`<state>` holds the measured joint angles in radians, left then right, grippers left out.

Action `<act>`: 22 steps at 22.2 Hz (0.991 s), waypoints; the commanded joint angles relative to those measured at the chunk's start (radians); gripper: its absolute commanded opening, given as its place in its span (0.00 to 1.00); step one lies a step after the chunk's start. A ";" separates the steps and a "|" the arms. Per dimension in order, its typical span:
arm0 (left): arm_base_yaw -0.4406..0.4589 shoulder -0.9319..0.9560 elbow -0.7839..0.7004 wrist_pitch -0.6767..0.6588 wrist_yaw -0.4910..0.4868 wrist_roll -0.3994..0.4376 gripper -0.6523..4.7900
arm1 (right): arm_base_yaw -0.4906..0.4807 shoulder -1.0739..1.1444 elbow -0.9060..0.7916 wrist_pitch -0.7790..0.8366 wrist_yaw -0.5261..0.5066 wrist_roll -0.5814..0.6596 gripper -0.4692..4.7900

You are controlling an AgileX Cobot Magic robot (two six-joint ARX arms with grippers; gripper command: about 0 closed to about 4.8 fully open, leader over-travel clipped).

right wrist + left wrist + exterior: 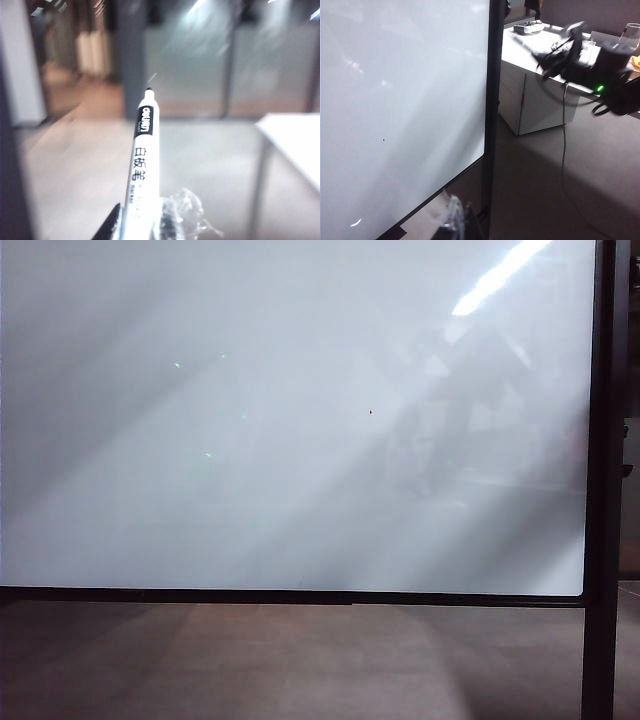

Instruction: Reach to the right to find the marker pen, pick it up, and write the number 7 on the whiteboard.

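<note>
The large glossy white rectangular whiteboard (290,440) fills the exterior view, its black upright post (600,480) along the right edge. The slim white-barrelled marker pen (142,160) projects forward from the right gripper (137,222), clamped between the jaws. The left gripper (452,220) sits just before the board's lower corner.

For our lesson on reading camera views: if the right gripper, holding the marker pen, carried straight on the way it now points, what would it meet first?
Probably nothing close. The right gripper holds the marker pen, whose tip points across open floor toward blurred distant walls; depth is unclear.
</note>
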<state>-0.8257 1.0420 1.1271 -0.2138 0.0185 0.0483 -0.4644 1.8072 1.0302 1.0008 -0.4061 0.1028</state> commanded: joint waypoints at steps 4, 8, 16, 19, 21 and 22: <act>-0.001 -0.002 0.006 0.011 0.002 -0.003 0.11 | -0.050 -0.326 0.006 -0.074 0.022 0.085 0.09; -0.001 -0.002 0.006 0.005 0.001 -0.003 0.11 | 0.006 -0.567 0.006 -0.227 0.005 0.113 0.09; -0.001 -0.029 0.006 0.001 -0.008 -0.003 0.11 | 0.466 -0.675 0.006 -0.393 0.060 0.100 0.09; -0.001 -0.039 0.006 0.002 -0.037 -0.003 0.11 | 0.600 -0.660 0.006 -0.460 0.110 0.016 0.09; 0.000 -0.045 0.006 -0.001 -0.044 -0.003 0.11 | 0.675 -0.646 0.006 -0.495 0.144 -0.035 0.09; 0.001 -0.047 0.006 -0.002 -0.046 -0.002 0.11 | 0.708 -0.638 0.006 -0.504 0.159 -0.045 0.09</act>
<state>-0.8246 0.9989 1.1271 -0.2222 -0.0208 0.0483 0.2024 1.1610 1.0306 0.5125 -0.2920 0.1032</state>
